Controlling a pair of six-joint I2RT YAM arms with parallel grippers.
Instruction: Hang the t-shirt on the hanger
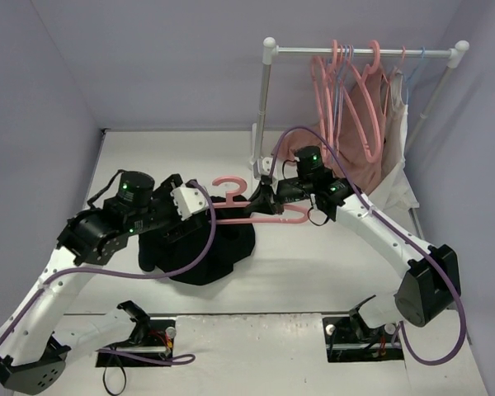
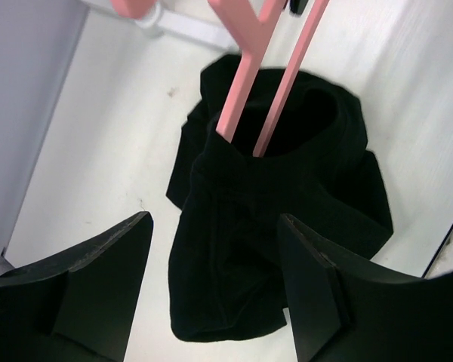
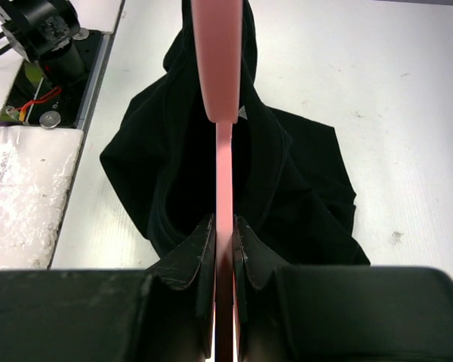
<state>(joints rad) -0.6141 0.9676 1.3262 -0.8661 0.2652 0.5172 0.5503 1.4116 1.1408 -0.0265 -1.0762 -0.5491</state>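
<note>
The black t-shirt (image 1: 206,252) lies crumpled on the white table (image 1: 148,157), left of centre. My right gripper (image 1: 268,202) is shut on the pink hanger (image 1: 260,216) and holds it level, hook (image 1: 231,188) up. One arm of the hanger reaches into the shirt's neck opening, as the left wrist view (image 2: 245,83) shows. In the right wrist view the fingers (image 3: 200,249) clamp the hanger's thin edge (image 3: 217,60) above the t-shirt (image 3: 302,188). My left gripper (image 1: 208,227) is open over the shirt, and there is nothing between its fingers (image 2: 98,279).
A white clothes rack (image 1: 363,51) stands at the back right with several pink hangers (image 1: 346,91), a dusty-pink garment (image 1: 367,132) and a white garment (image 1: 398,157). Its post (image 1: 262,107) rises just behind the held hanger. Lilac walls close the left and back.
</note>
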